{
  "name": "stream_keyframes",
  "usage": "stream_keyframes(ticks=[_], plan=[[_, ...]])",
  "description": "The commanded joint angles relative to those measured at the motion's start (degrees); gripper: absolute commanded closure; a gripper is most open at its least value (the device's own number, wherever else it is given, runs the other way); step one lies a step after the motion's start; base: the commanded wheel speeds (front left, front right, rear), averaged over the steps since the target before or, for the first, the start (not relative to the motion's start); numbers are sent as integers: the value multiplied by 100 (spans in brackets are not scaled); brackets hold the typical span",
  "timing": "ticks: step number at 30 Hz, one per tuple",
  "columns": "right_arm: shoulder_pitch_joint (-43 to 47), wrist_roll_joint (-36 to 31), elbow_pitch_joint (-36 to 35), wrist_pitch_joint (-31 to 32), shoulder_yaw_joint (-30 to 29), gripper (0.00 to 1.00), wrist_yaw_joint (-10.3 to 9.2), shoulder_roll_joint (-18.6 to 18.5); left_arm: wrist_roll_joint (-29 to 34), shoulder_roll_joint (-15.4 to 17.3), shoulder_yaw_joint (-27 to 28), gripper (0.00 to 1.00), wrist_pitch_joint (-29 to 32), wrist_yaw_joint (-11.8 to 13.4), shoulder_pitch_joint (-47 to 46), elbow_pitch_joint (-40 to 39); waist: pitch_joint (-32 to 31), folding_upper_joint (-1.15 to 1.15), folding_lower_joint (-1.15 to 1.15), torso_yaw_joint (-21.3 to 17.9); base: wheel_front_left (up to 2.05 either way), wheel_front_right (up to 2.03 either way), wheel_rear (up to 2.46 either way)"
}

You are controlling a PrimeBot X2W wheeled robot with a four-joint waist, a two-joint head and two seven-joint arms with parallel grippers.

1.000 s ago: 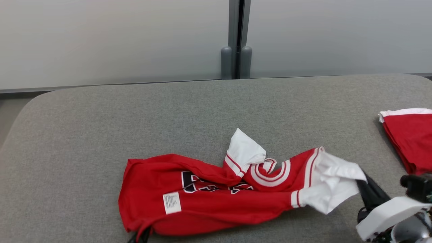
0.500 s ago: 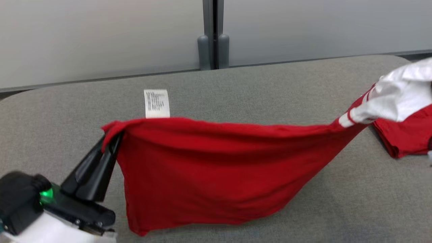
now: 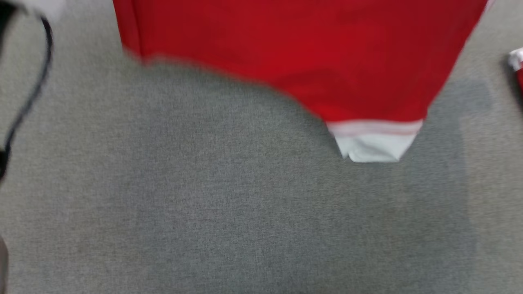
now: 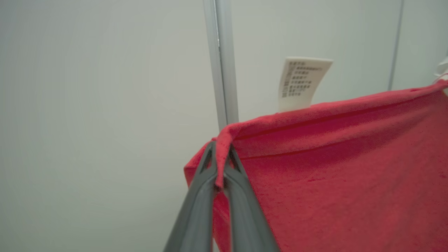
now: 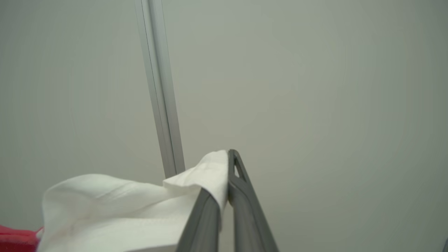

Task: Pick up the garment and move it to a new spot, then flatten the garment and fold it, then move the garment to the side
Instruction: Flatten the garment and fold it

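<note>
**A:** What has the left claw [image 4: 221, 151] got?

**B:** It is clenched on a bunched red corner of the jersey [image 4: 350, 175]. The care label [image 4: 301, 84] stands up from the edge just past its tips.

**A:** And the right claw [image 5: 225, 173]?

**B:** It is clamped on the white sleeve [image 5: 122, 206], with cloth draped over one finger.

**A:** Where is the jersey?

**B:** It is strung between both claws and hangs below them over the grey bench [image 3: 204, 212]. A second sleeve end [image 3: 374, 145] dangles lowest, blurred; I cannot tell whether it touches the bench.

**A:** Anything else?

**B:** There is a red-and-white cloth [image 3: 517, 67] far on the right claw's side, and a dark cable [image 3: 34, 92] on the left claw's side.
</note>
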Motion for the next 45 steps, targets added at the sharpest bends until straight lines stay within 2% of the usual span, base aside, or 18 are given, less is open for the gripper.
stream_keyframes(ticks=[1,6,7,8,12,17,19,23,25,26,32,36,41,45], plan=[[-238,-138,195,-157,-5,100,0,38,107,-30,-10,100,-172,-7,-317,263,717,0,0,182,0,0,0],[-1624,-738,1604,-1476,-91,100,0,419,738,-381,-242,100,-1614,-7,-1907,2127,967,0,0,173,0,0,0],[-1901,-724,2074,-1931,-91,100,0,518,773,-572,-308,100,-2200,-8,-2291,2673,1069,0,0,152,0,0,0],[-1963,-704,2281,-2142,-116,100,0,535,862,-589,-396,100,-2445,-10,-2378,2953,1116,0,0,145,0,0,0],[-1554,-505,2903,-2760,72,100,0,525,812,-702,-788,100,-3204,-10,-2316,3780,1187,0,0,97,0,0,0],[-232,177,3055,-3310,504,100,0,348,580,-620,-1187,100,-3479,-9,-1359,4173,1144,0,0,54,0,0,0],[405,525,2874,-3482,625,100,0,261,468,-604,-1194,100,-3499,-8,-823,4014,1100,0,0,40,0,0,0],[1797,1201,2205,-3704,629,100,0,159,365,-561,-795,100,-3501,-7,581,3226,900,0,0,24,0,0,0],[2616,1442,1819,-3757,592,100,-1,132,472,-574,-647,100,-3501,-5,1421,2803,602,0,0,22,0,0,0],[2616,1442,1819,-3757,592,100,-1,132,472,-574,-647,100,-3501,-5,1421,2803,602,0,0,22,0,0,0],[4727,1894,795,-3731,336,100,-1,258,696,-680,-222,100,-3503,201,3770,1548,-309,0,0,-71,0,0,0],[5764,1839,498,-3515,479,100,-1,251,974,-636,-258,100,-3503,566,5237,859,-858,0,0,-212,0,0,0],[6652,1316,643,-3488,588,100,-1,138,1071,-758,-421,100,-3362,1097,6822,297,-1324,0,0,-196,0,0,0],[7218,967,883,-3599,554,100,-1,111,1065,-888,-675,100,-3253,1244,7546,282,-1488,0,0,-33,0,0,0]])
